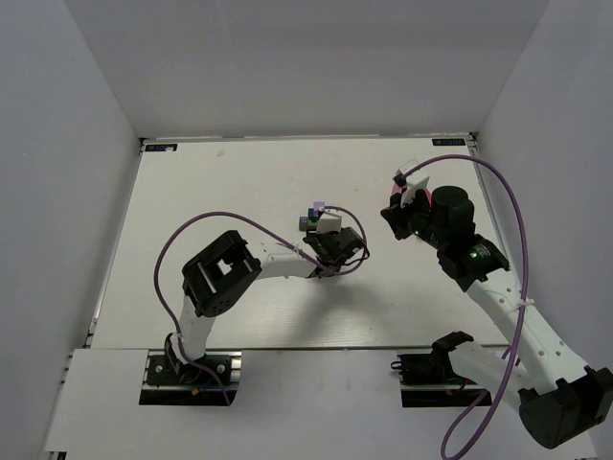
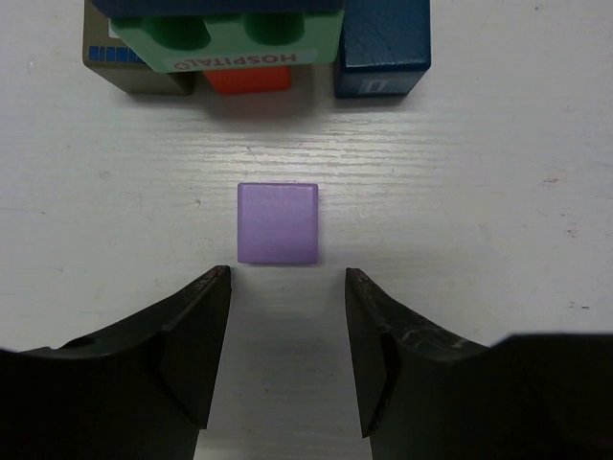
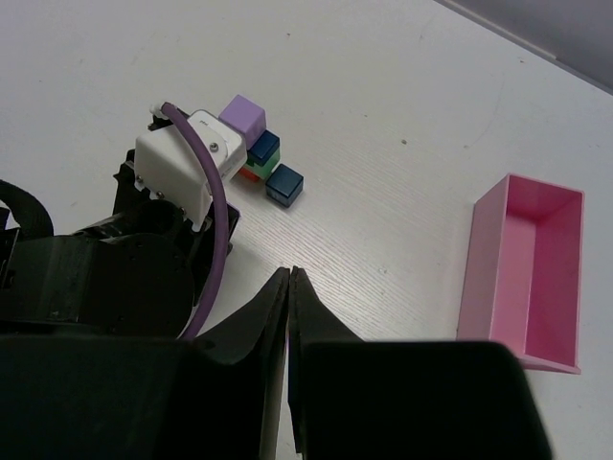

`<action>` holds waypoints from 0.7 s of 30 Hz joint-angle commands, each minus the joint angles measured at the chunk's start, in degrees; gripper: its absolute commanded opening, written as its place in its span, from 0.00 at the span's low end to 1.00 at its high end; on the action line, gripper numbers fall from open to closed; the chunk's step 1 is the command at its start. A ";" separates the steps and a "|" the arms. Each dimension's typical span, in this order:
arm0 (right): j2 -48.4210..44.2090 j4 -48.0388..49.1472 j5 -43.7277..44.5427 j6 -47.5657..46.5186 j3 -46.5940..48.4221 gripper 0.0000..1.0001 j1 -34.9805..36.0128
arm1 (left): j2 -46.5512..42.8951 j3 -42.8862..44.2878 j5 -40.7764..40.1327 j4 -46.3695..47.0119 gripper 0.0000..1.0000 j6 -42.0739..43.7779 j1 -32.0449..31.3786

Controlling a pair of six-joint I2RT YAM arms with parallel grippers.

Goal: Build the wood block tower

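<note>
A small purple cube (image 2: 278, 223) lies alone on the white table, just ahead of my left gripper (image 2: 287, 278), which is open and empty with its jaws a little wider than the cube. Beyond it is a cluster: a green block marked HOSPITAL (image 2: 230, 38) on a red block (image 2: 249, 80), a dark blue cube (image 2: 383, 48) and a tan block (image 2: 134, 72). The right wrist view shows another purple cube (image 3: 244, 117), the green block (image 3: 263, 146) and the blue cube (image 3: 284, 184). My right gripper (image 3: 289, 273) is shut, raised to the right of the cluster.
A pink open rectangular box (image 3: 525, 273) lies on the table to the right of the blocks. From above, the left arm (image 1: 278, 264) reaches to the table's middle and the right arm (image 1: 460, 249) hangs over the right side. White walls enclose the table.
</note>
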 commanded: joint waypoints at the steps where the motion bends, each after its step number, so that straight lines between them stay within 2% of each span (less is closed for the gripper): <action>1: -0.61 2.35 -0.97 0.79 0.00 0.08 -0.23 | -0.48 -0.46 -2.57 2.14 0.61 1.62 0.45; 8: -0.87 2.43 -1.41 0.79 -0.09 0.08 -0.05 | 0.58 -0.46 -3.89 4.33 0.61 3.29 0.45; 21: -1.13 2.43 -2.29 0.88 -0.18 0.08 -0.05 | 2.86 -1.51 -5.56 7.32 0.55 3.82 1.50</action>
